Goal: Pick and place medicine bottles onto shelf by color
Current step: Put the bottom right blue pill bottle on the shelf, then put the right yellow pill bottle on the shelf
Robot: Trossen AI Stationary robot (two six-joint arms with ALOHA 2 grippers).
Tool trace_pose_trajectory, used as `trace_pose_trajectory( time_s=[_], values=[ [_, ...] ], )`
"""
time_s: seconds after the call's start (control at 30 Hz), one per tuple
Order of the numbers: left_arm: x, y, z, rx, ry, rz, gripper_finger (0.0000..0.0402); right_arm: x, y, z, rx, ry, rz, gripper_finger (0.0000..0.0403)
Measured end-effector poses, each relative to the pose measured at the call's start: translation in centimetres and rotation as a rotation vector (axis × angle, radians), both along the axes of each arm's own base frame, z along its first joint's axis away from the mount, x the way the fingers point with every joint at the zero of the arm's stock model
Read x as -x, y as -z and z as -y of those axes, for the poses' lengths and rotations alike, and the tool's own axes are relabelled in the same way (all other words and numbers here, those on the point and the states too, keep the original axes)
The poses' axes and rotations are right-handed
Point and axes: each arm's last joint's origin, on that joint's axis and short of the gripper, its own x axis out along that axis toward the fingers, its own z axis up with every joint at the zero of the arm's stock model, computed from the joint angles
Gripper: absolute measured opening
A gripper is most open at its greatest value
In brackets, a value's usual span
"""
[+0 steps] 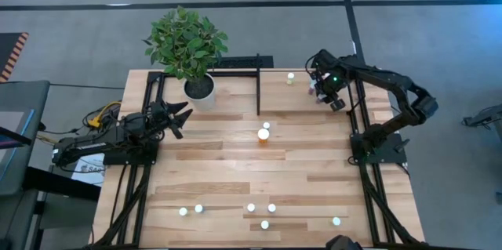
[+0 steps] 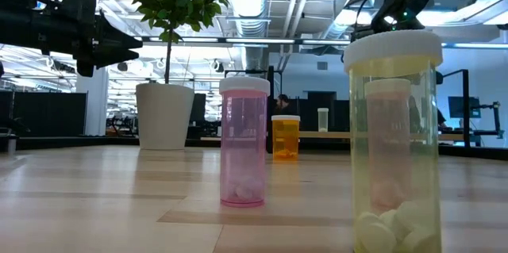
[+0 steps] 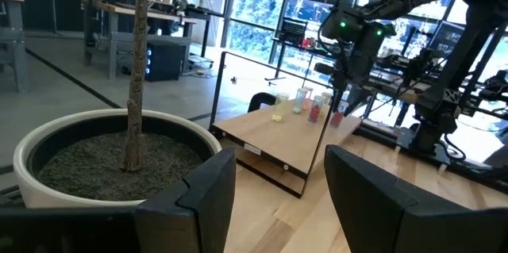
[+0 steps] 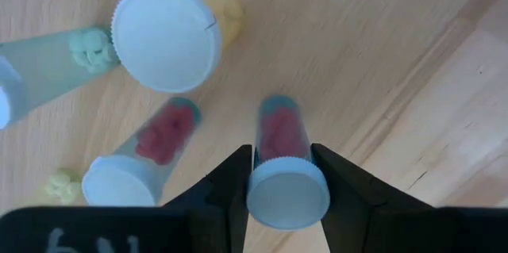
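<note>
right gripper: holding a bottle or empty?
Holding. The right gripper has its fingers on both sides of a white-capped bottle with red contents, above the shelf.

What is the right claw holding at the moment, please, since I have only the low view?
Observer: The right claw is shut on a white-capped bottle with red pills inside.
Operator: Thank you. Where is it?
Observer: Over the shelf, with other bottles standing close beside it.
Operator: And the left claw?
Observer: The left claw is open and empty, next to the plant pot.
</note>
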Motion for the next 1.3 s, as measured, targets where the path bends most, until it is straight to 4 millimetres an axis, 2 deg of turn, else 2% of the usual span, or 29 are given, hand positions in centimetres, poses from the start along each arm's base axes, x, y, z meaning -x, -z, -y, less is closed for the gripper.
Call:
trace_pose_trajectory(
  time_s=[0.2, 0.47, 0.63, 0.83, 1.03, 1.3],
  values=[
    [0.0, 0.0, 0.0, 0.000, 0.000, 0.000, 0.0181, 0.0, 0.0, 0.0, 0.002, -0.014, -0.002, 0.0159],
    [0.0, 0.0, 0.0, 0.000, 0.000, 0.000, 0.0181, 0.0, -0.2, -0.1, -0.009, -0.040, 0.007, 0.0223],
    [0.0, 0.0, 0.0, 0.000, -0.001, 0.000, 0.0181, -0.2, -2.4, 0.1, -0.017, -0.072, 0.005, 0.0256],
    [0.0, 0.0, 0.0, 0.000, 0.000, 0.000, 0.0181, -0.2, -6.0, -0.3, -0.043, -0.150, -0.030, 0.0260],
    [0.0, 0.0, 0.0, 0.000, 0.000, 0.000, 0.0181, -0.4, -8.5, -2.7, -0.056, -0.249, -0.049, 0.0260],
    [0.0, 0.0, 0.0, 0.000, 0.000, 0.000, 0.0181, -0.3, -10.8, -8.8, 0.027, -0.348, -0.061, 0.0260]
  ],
)
